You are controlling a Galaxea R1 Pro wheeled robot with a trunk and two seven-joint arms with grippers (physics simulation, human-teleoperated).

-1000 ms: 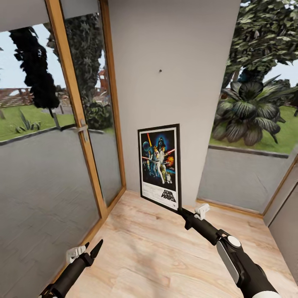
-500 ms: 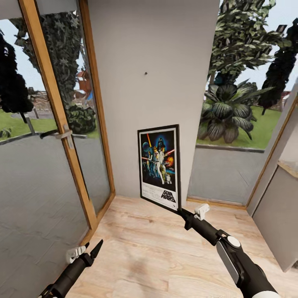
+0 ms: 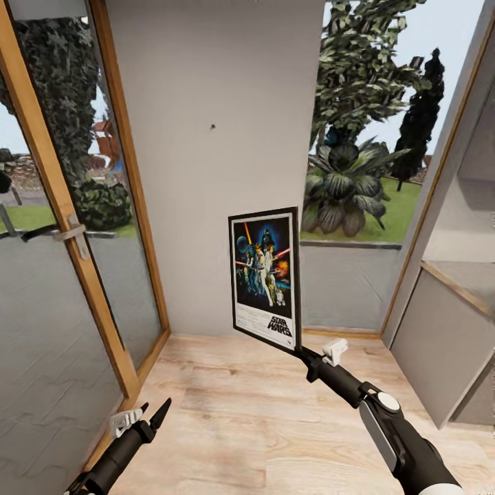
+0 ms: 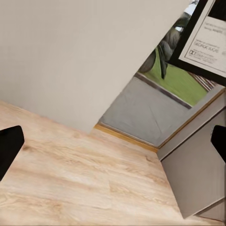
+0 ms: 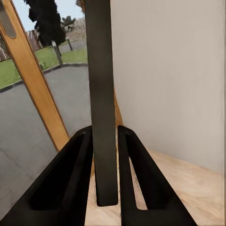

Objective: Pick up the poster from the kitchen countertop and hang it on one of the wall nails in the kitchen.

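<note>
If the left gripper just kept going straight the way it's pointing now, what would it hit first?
Most likely the wooden floor: the left gripper is open and empty, and its wrist camera looks down at bare boards short of the pale wall. Depth is hard to judge, so the wall's base could come first.

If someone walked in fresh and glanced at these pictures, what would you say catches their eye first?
The Star Wars poster, held upright by its lower corner in the right pincer, stands out against the plain grey wall. Above and to its left, a small nail dots that wall. The left pincer hangs open and empty low over the wood floor.
</note>
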